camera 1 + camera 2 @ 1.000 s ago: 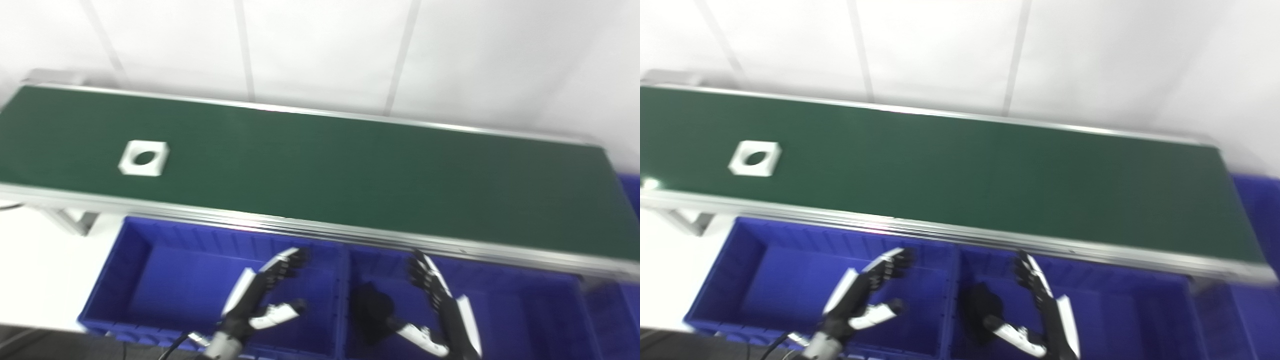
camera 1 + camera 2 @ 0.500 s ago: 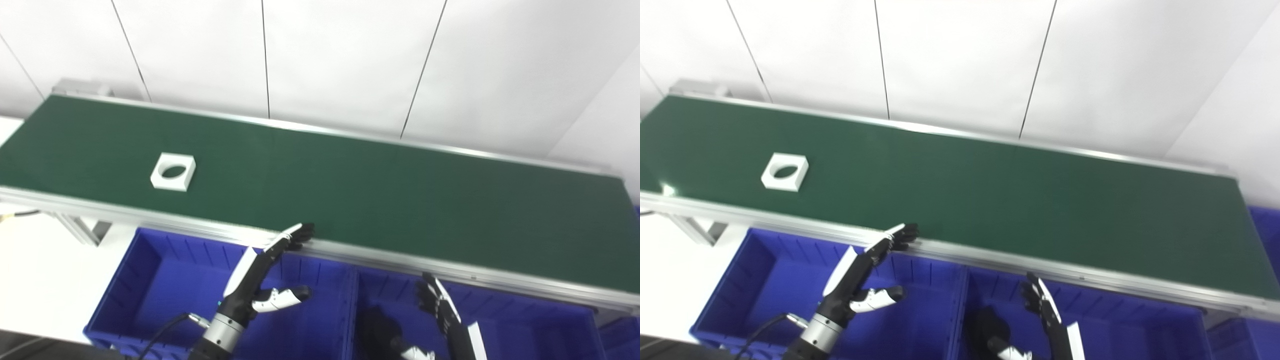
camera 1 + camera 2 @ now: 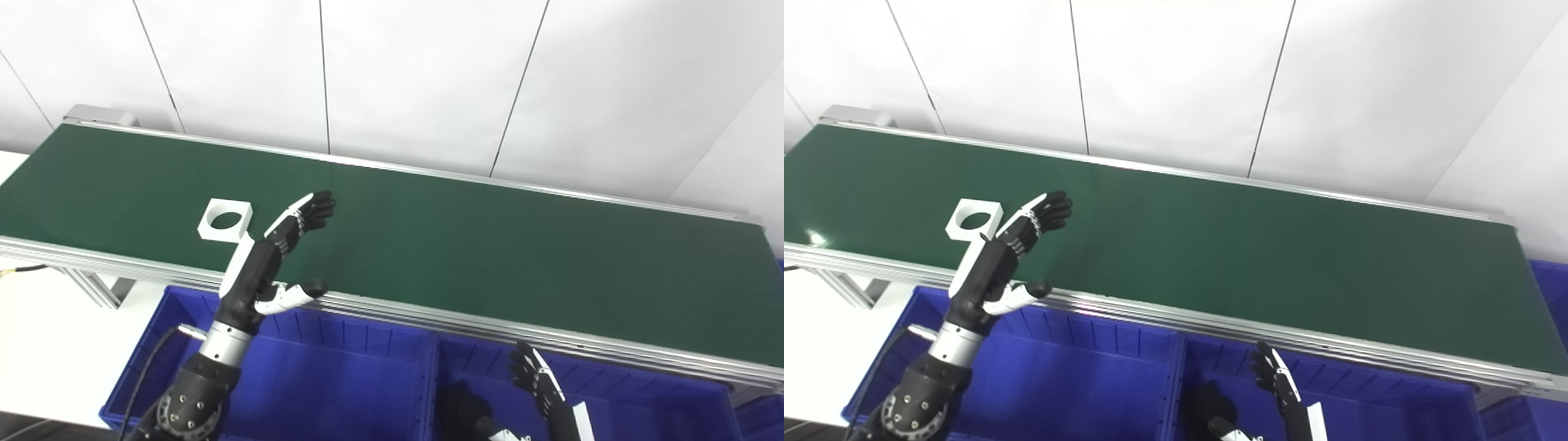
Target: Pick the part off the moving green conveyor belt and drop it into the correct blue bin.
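Observation:
A white square part with a round hole (image 3: 225, 220) lies on the green conveyor belt (image 3: 459, 245) at its left. My left hand (image 3: 278, 248) is open and empty, raised over the belt's near edge just right of the part, fingers (image 3: 311, 210) stretched out over the belt. My right hand (image 3: 542, 392) is open and empty, low over the right blue bin (image 3: 643, 410). A black object (image 3: 462, 410) lies in that bin beside the right hand. The left blue bin (image 3: 343, 392) lies under my left arm.
The belt's metal near rail (image 3: 490, 327) runs between the belt and the bins. A white wall stands behind the belt. A metal leg (image 3: 92, 288) holds the belt up at the left, over a white floor.
My left hand has risen from the left bin to over the belt, beside the part. The part has moved right along the belt. The camera has tilted, and my right hand sits lower in the picture.

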Motion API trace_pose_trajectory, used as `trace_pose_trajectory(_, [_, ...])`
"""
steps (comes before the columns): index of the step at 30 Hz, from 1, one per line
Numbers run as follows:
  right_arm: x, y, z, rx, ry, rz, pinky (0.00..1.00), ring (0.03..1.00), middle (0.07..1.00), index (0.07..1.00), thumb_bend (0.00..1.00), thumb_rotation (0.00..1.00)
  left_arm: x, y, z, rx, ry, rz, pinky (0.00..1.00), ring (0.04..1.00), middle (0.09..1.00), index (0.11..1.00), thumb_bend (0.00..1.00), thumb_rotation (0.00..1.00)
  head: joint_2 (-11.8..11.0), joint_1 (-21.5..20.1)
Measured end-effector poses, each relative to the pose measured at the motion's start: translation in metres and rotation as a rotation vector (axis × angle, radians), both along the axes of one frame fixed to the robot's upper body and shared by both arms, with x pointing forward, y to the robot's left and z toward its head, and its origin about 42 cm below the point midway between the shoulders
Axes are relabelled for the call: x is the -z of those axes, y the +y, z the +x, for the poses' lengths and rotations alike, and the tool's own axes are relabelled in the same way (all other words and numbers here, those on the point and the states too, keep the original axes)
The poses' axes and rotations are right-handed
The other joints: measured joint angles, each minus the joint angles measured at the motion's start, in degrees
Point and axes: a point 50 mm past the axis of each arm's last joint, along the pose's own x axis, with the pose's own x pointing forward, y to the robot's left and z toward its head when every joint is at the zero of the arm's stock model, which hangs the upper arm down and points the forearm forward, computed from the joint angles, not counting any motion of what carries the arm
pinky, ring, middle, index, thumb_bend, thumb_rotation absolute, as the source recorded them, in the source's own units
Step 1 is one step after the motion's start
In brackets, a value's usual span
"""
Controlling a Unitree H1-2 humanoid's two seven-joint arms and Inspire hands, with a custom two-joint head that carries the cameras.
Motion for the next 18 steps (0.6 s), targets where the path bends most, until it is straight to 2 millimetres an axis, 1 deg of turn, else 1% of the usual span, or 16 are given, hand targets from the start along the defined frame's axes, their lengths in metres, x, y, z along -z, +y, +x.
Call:
trace_pose_trajectory(1, [0.000, 0.001, 0.000, -0.003, 0.000, 0.001, 0.80, 0.837, 0.867, 0.907, 0.78, 0.45, -0.003, 0.004, 0.005, -0.001, -0.011, 0.024, 0.80, 0.847, 0.870, 0.881, 0.74, 0.53, 0.0, 0.0])
trace_pose_trajectory(2, [0.000, 0.001, 0.000, -0.004, -0.001, 0.002, 0.79, 0.836, 0.868, 0.907, 0.78, 0.45, -0.005, 0.008, 0.010, -0.008, -0.020, 0.041, 0.80, 0.846, 0.869, 0.880, 0.73, 0.51, 0.0, 0.0])
trace_pose_trajectory(4, [0.000, 0.001, 0.000, -0.005, 0.001, 0.004, 0.79, 0.835, 0.865, 0.902, 0.79, 0.45, -0.008, 0.017, 0.022, -0.023, -0.028, 0.076, 0.78, 0.839, 0.869, 0.881, 0.74, 0.44, 0.0, -1.2])
trace_pose_trajectory(5, [0.001, 0.000, 0.000, -0.004, 0.003, 0.003, 0.79, 0.833, 0.864, 0.900, 0.79, 0.44, -0.009, 0.021, 0.028, -0.032, -0.030, 0.089, 0.78, 0.840, 0.867, 0.882, 0.74, 0.41, 0.0, -1.2])
trace_pose_trajectory(7, [0.001, -0.002, 0.000, 0.002, 0.003, 0.002, 0.79, 0.832, 0.860, 0.899, 0.80, 0.43, -0.008, 0.026, 0.039, -0.045, -0.027, 0.122, 0.81, 0.846, 0.863, 0.881, 0.74, 0.35, 0.1, -2.5])
trace_pose_trajectory(9, [0.001, -0.004, 0.000, 0.002, 0.003, -0.001, 0.79, 0.831, 0.857, 0.899, 0.80, 0.42, -0.005, 0.030, 0.048, -0.064, -0.023, 0.160, 0.82, 0.849, 0.863, 0.881, 0.74, 0.33, 0.1, -2.7])
trace_pose_trajectory(10, [0.001, -0.005, 0.000, 0.002, 0.003, -0.003, 0.79, 0.828, 0.855, 0.896, 0.81, 0.42, -0.004, 0.032, 0.052, -0.074, -0.021, 0.179, 0.82, 0.854, 0.866, 0.882, 0.73, 0.31, 0.2, -3.9])
trace_pose_trajectory(11, [0.001, -0.005, 0.000, 0.002, 0.003, -0.005, 0.79, 0.826, 0.853, 0.895, 0.81, 0.41, -0.002, 0.034, 0.055, -0.081, -0.018, 0.197, 0.83, 0.857, 0.868, 0.883, 0.73, 0.30, 0.2, -4.3])
trace_pose_trajectory(12, [0.001, -0.006, -0.001, 0.002, 0.004, -0.007, 0.78, 0.821, 0.851, 0.892, 0.81, 0.41, -0.001, 0.035, 0.059, -0.092, -0.019, 0.211, 0.81, 0.851, 0.870, 0.884, 0.72, 0.27, 0.3, -4.5])
trace_pose_trajectory(14, [0.001, -0.007, -0.001, 0.002, 0.004, -0.008, 0.77, 0.816, 0.849, 0.889, 0.82, 0.40, 0.002, 0.038, 0.069, -0.104, -0.019, 0.256, 0.79, 0.843, 0.867, 0.882, 0.71, 0.24, 0.4, -4.4])
trace_pose_trajectory(18, [0.000, -0.009, -0.001, 0.005, 0.002, -0.010, 0.76, 0.807, 0.838, 0.882, 0.83, 0.39, 0.003, 0.042, 0.081, -0.126, -0.022, 0.289, 0.79, 0.846, 0.869, 0.882, 0.71, 0.26, 0.5, -4.3])
